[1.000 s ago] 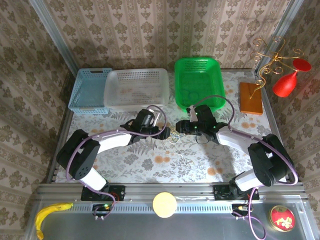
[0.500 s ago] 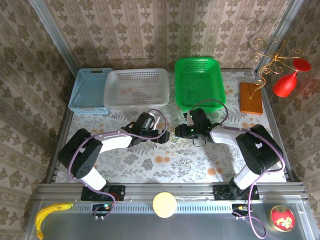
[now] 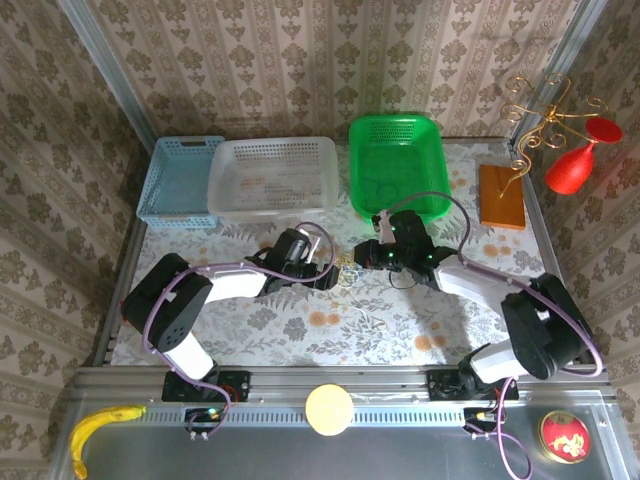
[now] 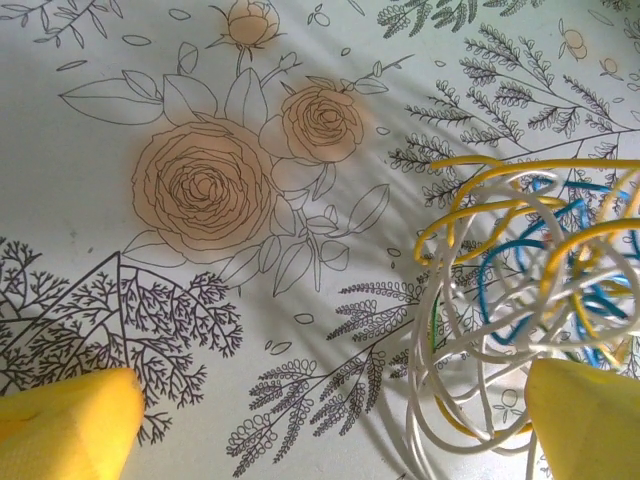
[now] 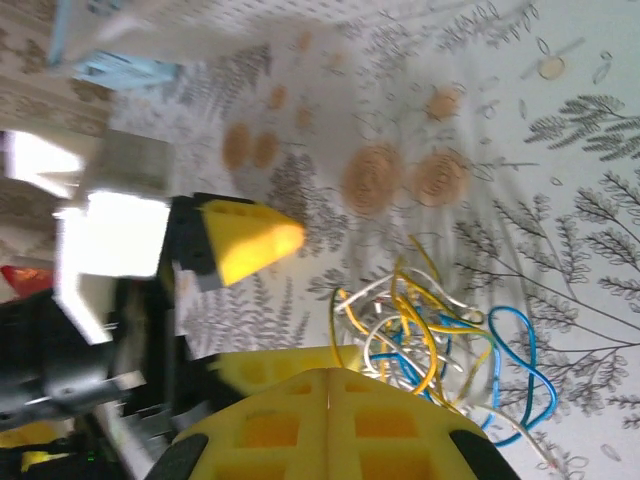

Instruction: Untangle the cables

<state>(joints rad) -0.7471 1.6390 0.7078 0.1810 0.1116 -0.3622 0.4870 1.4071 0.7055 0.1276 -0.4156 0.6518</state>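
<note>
On the flowered table [image 3: 260, 330], left of centre, the left gripper [image 3: 324, 272] is seen with its jaws spread wide and nothing held between them. In its wrist view, one yellow fingertip [image 4: 62, 422] is caught over bare cloth, while the other is set right at the edge of the cables [image 4: 510, 300]. That tangle of yellow, white and blue loops is found lying between the two grippers. To its right, the right gripper [image 5: 330, 385] is shown with its fingers pressed together, hard up against the clump. Whether a strand is pinched cannot be told, since the nearest loops are hidden behind the fingers. Along the far edge, a blue basket [image 3: 180, 182], a clear basket [image 3: 272, 180] and a green basket [image 3: 397, 168] are lined up. Faint shapes are glimpsed in the clear and green ones, too dim to be named.
</note>
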